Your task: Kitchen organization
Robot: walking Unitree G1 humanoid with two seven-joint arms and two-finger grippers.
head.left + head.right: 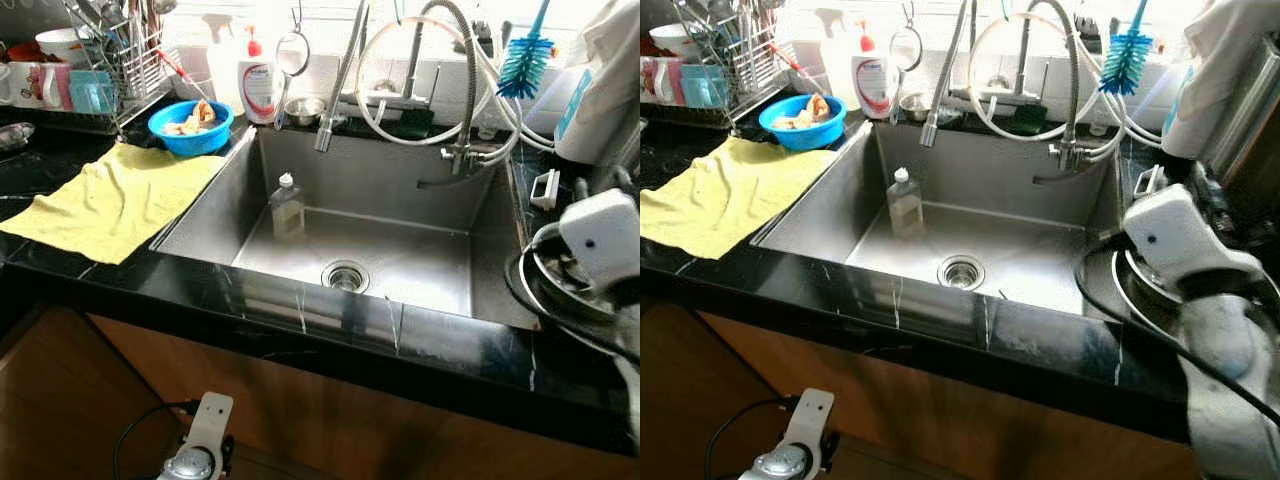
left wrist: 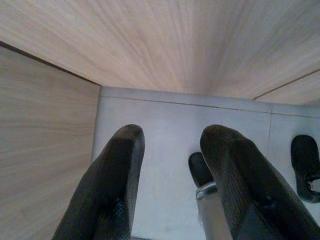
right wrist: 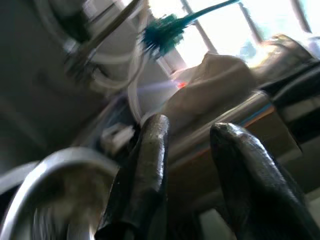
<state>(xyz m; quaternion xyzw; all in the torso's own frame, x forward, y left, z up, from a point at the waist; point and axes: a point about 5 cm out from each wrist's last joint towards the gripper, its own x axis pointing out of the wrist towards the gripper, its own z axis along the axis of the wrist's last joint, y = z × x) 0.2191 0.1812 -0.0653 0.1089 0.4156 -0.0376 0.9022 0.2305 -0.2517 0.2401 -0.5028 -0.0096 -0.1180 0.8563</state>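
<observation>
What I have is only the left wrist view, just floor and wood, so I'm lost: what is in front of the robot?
Observer: A steel sink, with a clear bottle standing inside it.
Operator: Anything left of it?
Observer: A yellow cloth spread on the black counter.
Operator: And the right hand?
Observer: The right hand is up beside the sink, open, above a round metal pot.

bottle (image 1: 287, 205) in sink (image 1: 420, 265), cloth (image 1: 110, 200) left

sink (image 1: 250, 200): brushed steel | counter (image 1: 300, 310): glossy black stone | cloth (image 1: 110, 200): matt yellow
</observation>
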